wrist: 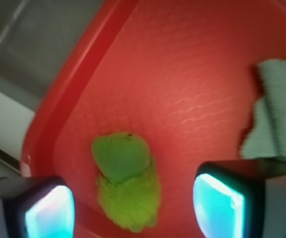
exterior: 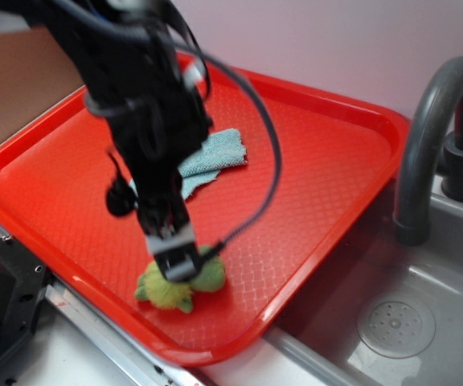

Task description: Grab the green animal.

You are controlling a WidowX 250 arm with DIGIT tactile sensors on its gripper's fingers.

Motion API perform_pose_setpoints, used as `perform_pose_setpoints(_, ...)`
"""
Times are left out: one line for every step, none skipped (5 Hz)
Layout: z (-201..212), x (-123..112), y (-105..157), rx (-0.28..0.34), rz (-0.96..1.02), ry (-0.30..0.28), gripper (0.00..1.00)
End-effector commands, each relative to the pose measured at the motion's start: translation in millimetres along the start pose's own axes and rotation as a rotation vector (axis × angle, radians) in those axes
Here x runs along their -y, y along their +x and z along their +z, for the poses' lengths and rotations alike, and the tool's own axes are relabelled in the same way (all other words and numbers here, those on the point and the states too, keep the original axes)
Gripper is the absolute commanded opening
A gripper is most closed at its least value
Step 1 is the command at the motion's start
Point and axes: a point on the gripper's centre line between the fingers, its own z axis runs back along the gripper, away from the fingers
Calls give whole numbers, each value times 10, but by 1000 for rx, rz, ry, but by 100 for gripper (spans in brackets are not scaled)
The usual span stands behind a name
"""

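The green animal (exterior: 175,285) is a small plush with a fuzzy yellow-green body and a smooth darker green head. It lies on the red tray (exterior: 336,153) near the tray's front edge. In the wrist view the green animal (wrist: 125,181) lies between my two fingers, head pointing away. My gripper (exterior: 177,264) hangs right over the toy, open. In the wrist view the gripper (wrist: 133,210) has one pad on each side of the toy, with red tray showing in both gaps. Nothing is held.
A light blue-green cloth (exterior: 215,157) lies folded on the tray behind the arm; in the wrist view the cloth (wrist: 277,114) is at the right. A grey faucet (exterior: 428,129) and sink (exterior: 396,322) stand to the right of the tray.
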Motion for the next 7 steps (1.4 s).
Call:
perform_pose_setpoints(-359,118,-141,-95,-63,-8,100)
perform_pose_setpoints(-535,39,-186,-150,-30,20,100)
perform_pose_setpoints(-664,-76,-202,-172,31,14,100)
perform_pose_setpoints(-659,-35,-190,-171,35,35,0)
perform_pose_setpoints(-543,-47,-183,-147,40,41,0)
perform_pose_setpoints(-70,-226,-58,-93,160,27,0)
perform_pose_setpoints(440,-471,79,0,292,9,0)
